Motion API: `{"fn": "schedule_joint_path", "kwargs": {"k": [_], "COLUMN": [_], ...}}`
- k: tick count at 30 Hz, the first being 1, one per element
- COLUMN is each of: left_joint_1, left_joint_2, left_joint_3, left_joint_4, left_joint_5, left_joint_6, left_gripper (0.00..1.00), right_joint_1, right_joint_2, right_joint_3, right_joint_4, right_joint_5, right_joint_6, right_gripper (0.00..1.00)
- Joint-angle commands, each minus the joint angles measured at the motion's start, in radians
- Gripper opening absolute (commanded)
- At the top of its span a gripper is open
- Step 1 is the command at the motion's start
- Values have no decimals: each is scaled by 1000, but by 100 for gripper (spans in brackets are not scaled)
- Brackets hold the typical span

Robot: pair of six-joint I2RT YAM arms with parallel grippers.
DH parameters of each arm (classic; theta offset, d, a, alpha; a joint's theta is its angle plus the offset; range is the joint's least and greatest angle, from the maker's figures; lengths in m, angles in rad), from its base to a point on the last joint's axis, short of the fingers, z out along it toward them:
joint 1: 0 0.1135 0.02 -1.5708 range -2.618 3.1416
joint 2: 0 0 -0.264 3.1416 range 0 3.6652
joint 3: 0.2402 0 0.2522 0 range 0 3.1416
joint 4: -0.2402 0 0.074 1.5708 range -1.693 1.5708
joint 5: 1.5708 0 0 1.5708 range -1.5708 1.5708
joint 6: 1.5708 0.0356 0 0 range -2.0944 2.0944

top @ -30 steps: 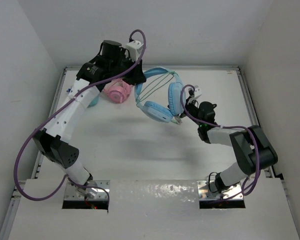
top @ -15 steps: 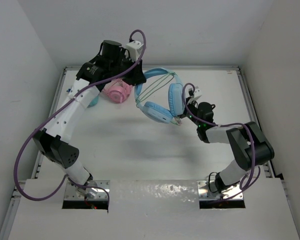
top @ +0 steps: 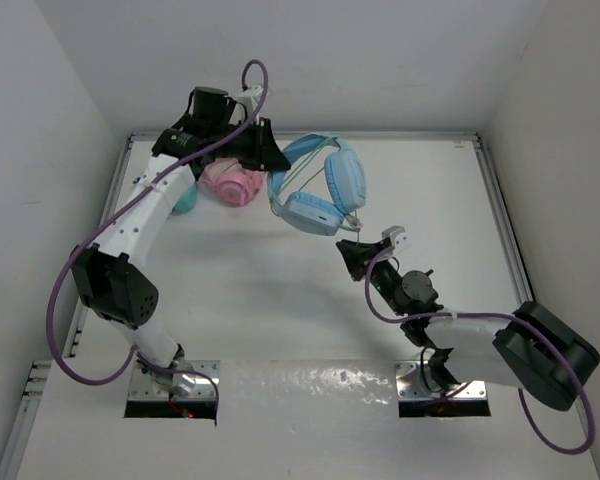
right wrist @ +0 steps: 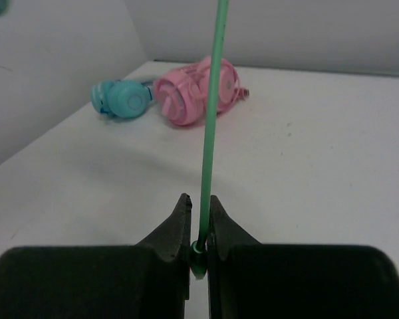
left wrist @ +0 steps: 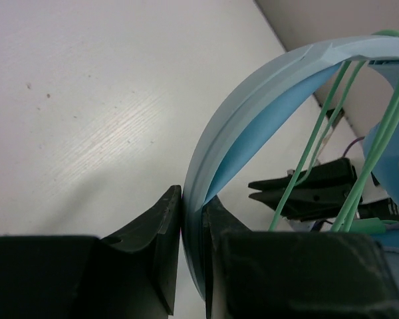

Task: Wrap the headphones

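Observation:
The light-blue headphones (top: 325, 190) hang above the table at the back centre. My left gripper (top: 267, 160) is shut on their padded headband (left wrist: 266, 86). The pale-green cable (top: 298, 178) crosses the inside of the headband in a few strands (left wrist: 319, 139). From there it runs down to my right gripper (top: 346, 251). That gripper is shut on the cable's end (right wrist: 213, 100), with the plug pinched between its jaws, and it sits just in front of the earcups. The right gripper also shows in the left wrist view (left wrist: 302, 191).
The pink headphones (top: 230, 184) lie at the back left, just left of the light-blue pair, and show in the right wrist view (right wrist: 196, 93). The smaller teal headphones (top: 184, 198) lie further left, partly behind the left arm (right wrist: 123, 100). White walls close off the table's back and sides.
My right gripper has pulled back from beside the right earcup toward the near side, drawing the cable out. The left gripper and headphones have shifted slightly back and turned.

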Motion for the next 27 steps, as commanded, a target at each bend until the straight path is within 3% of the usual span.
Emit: {"fn": "schedule_joint_path", "kwargs": {"k": [1,5,10,16,20,24,27], "left_joint_1": [26,33,33,34,34,40,62], "left_joint_2": [-4,-21,-26,-12,-7,2,23], "left_joint_3": [-29,-62,-72,-115,-144,-172,-171], "left_joint_4": [182,196,198,238,247,258,268], "left_joint_5": [161,140,121,89,7,-43,25], "left_joint_6": [-168,-173,-182,-219,-191,-182,-216], "left_gripper": [0,0,0,0,0,0,0], "right_joint_1": [82,188,311,438,481,484,484], "right_joint_2": [-22,24,75,296,375,377,377], "right_joint_3": [15,-43,137,430,555,644,563], "right_joint_4": [52,219,-110,-328,-376,-529,-389], "right_joint_5": [111,185,204,223,305,327,459], "right_joint_6": [-103,-247,-404,-550,-599,-536,-524], "right_gripper": [0,0,0,0,0,0,0]}}
